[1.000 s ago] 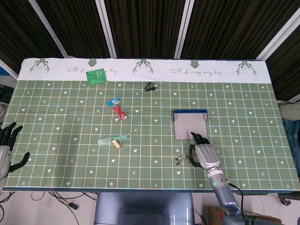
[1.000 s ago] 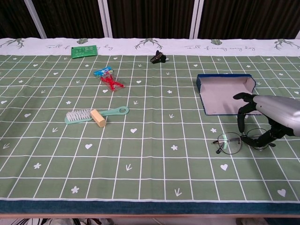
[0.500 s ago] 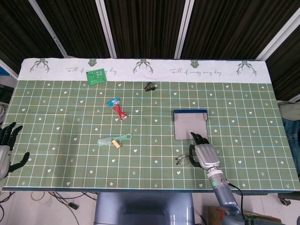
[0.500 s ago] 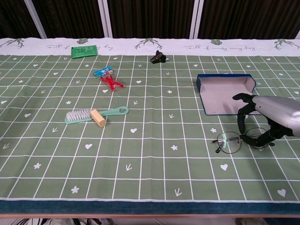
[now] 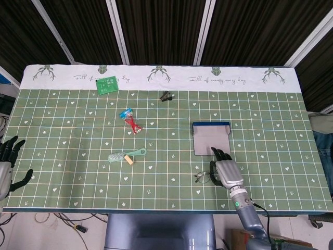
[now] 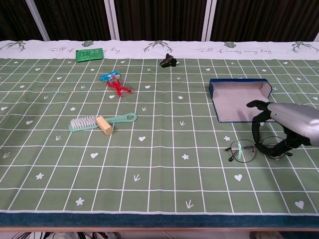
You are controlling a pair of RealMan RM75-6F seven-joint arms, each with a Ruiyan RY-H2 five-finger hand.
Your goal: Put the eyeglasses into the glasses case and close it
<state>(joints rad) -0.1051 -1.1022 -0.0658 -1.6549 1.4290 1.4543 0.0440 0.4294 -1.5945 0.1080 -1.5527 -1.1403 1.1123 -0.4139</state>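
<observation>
Green gridded tablecloth (image 5: 73, 156) with white border, dark slatted wall (image 5: 156, 26) behind.

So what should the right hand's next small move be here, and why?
Probably closing its fingers on the glasses and lifting them slightly. The right hand is arched over the frame with fingertips down around the right lens, but a firm grip isn't evident, and the glasses lie flat on the tablecloth. The open case sits just behind, so a short carry would follow.

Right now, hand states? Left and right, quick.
Left hand: open, fingers apart, holding nothing, at the table's edge.
Right hand: fingers curled over the eyeglasses; whether it grips them cannot be told.
</observation>
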